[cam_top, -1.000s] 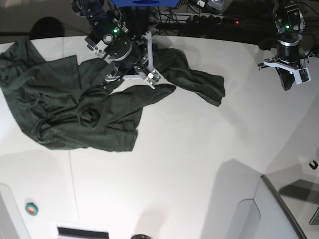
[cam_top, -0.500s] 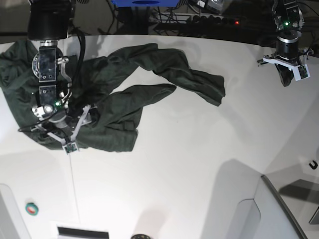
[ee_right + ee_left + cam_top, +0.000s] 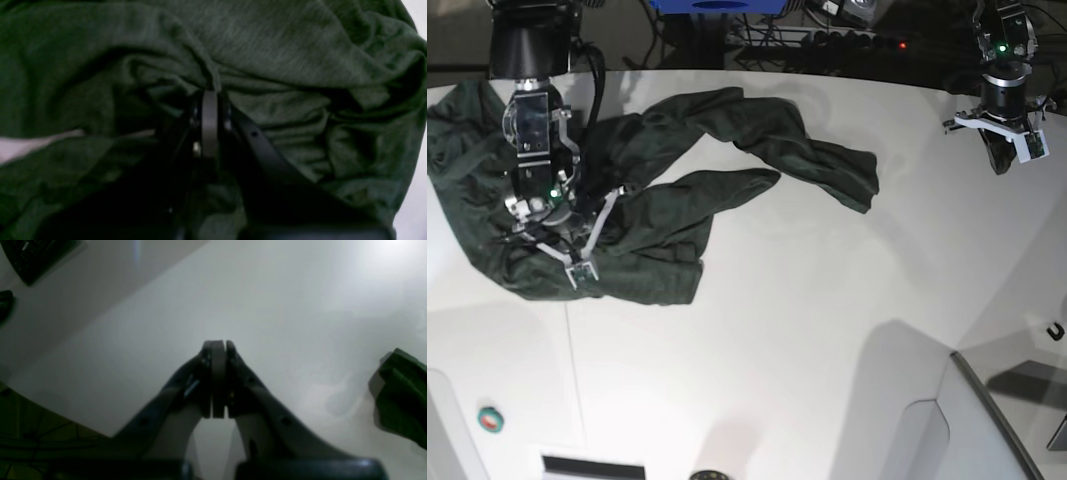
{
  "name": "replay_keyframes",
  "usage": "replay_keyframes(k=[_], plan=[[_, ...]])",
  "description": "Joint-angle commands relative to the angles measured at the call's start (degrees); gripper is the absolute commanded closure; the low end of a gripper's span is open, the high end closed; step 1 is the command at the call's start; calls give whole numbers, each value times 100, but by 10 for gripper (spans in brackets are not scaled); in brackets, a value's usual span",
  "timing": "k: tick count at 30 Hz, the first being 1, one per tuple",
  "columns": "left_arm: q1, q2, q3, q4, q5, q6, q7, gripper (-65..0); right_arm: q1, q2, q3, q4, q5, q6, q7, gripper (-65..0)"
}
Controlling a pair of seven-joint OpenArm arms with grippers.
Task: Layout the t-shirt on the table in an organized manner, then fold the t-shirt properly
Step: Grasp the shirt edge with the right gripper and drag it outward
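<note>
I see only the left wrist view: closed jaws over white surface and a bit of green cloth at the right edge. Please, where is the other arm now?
Observer: The right gripper is down on the crumpled t-shirt, at the base view's left side.
Operator: Does it hold the cloth?
Observer: Its wrist view shows the jaws shut, with a fold of cloth bunched at the tips; it seems pinched.
Operator: Is the shirt laid flat already?
Observer: No. It lies heaped and wrinkled on the table, with one part stretched toward the middle.
Operator: And my arm, how far from the shirt?
Observer: The left gripper hangs near the table's far edge, well apart from the cloth.
</note>
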Motion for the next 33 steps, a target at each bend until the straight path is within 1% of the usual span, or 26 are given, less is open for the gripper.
replay_keyframes(k=[1, 3, 4, 5, 7, 8, 10, 15, 18, 19, 21, 23, 25, 27, 30, 33], plan=[[15, -83, -28, 84, -28, 26, -153, 0, -96, 28, -17, 330, 9, 0, 71, -20], [-2, -83, -28, 84, -28, 18, -153, 0, -430, 28, -26, 857, 9, 0, 71, 0], [-11, -83, -20, 84, -28, 18, -153, 0, -614, 28, -34, 1103, 9, 8, 62, 0], [-20, -83, -20, 84, -28, 18, -153, 0, -790, 28, -34, 1332, 9, 79, 62, 0], [-29, -83, -11, 84, -28, 18, -153, 0, -1054, 28, -26, 1622, 9, 386, 62, -2], [-29, -83, 77, 84, -28, 18, -153, 0, -1203, 28, 10, 1754, 9, 553, 44, -2], [-29, -92, 279, 92, -28, 18, -153, 0, -1485, 28, 10, 1956, 9, 782, -114, -2], [-126, -92, 710, 92, -28, 18, -153, 0, -2065, 28, -26, 2264, 9, 1125, -149, -2], [-161, -83, 859, 92, -28, 18, -135, 0, -2091, 28, 18, 2246, 9, 1160, -140, -18], [-161, -83, 921, 110, -28, 26, -135, 0, -2091, 28, 18, 2264, 9, 1160, -140, -47], [-170, -83, 991, 119, -28, 26, -135, 0, -2109, 28, 36, 2431, 9, 1160, -140, -144], [-222, -83, 1035, 92, -19, 26, -135, 0, -2276, 28, 71, 2800, 9, 1160, -140, -224], [-231, -83, 1035, 84, -19, 26, -135, 0, -2505, 28, -131, 3213, 9, 1160, -140, -267], [-231, -83, 1035, 84, -19, 26, -135, 0, -2724, 28, -439, 3433, 9, 1160, -175, -290], [-231, -83, 983, 84, -19, 26, -135, 0, -2900, 28, -1142, 3389, 9, 1160, -175, -336], [-231, -92, 965, 84, -1, 26, -135, 0, -2883, 28, -1652, 2993, 9, 1116, -158, -441]])
